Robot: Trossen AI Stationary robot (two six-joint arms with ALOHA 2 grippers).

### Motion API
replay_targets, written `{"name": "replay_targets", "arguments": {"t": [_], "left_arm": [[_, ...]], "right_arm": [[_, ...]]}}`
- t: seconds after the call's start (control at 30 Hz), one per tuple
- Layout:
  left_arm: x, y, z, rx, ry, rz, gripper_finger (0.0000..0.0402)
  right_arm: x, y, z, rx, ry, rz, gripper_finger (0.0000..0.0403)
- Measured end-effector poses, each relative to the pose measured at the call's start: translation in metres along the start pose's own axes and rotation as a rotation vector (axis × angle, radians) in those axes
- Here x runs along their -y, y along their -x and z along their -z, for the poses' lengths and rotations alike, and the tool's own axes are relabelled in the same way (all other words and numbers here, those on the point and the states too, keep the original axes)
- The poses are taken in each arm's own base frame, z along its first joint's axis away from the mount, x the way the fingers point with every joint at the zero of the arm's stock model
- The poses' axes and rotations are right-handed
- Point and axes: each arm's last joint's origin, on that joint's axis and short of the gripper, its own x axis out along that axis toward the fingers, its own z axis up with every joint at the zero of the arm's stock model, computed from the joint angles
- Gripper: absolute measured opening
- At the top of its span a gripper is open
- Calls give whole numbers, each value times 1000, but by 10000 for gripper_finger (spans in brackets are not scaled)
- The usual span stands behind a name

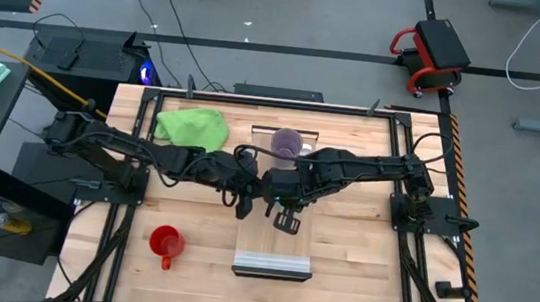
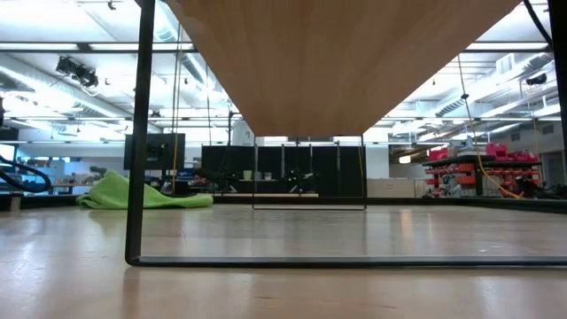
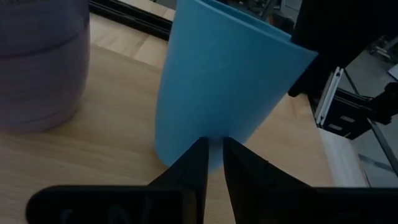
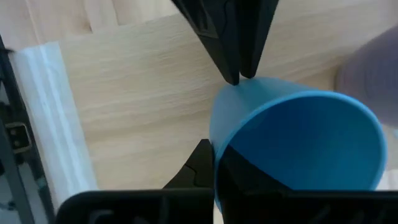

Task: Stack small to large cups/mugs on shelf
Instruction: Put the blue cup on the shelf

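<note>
**Both grippers meet at the blue cup, frame centre**

You see the right gripper (image 4: 217,155) pinching the blue cup's (image 4: 298,143) rim. The left gripper (image 3: 213,155), fingers nearly together, touches the cup's outer wall. The cup stands on the shelf (image 1: 273,264), beside the purple mug (image 1: 286,144).

Both arms (image 1: 267,176) crowd mid-shelf (image 1: 275,242) beside purple mug (image 1: 285,144); I see open board near red mug (image 1: 166,244), cloth (image 1: 192,126) blocks back-left.
</note>
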Motion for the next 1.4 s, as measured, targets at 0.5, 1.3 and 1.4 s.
{"name": "replay_targets", "arguments": {"t": [0.5, 1.3, 1.4], "left_arm": [[-1, 1, 1, -16, 6, -2, 58], [-7, 9, -8, -1, 23, 20, 64], [-5, 9, -6, -11, 20, 23, 63]], "right_arm": [[-1, -9, 2, -31, 375, 7, 2], [-11, -10, 14, -64, 549, -16, 31], [-11, -10, 14, -65, 550, -13, 35]]}}
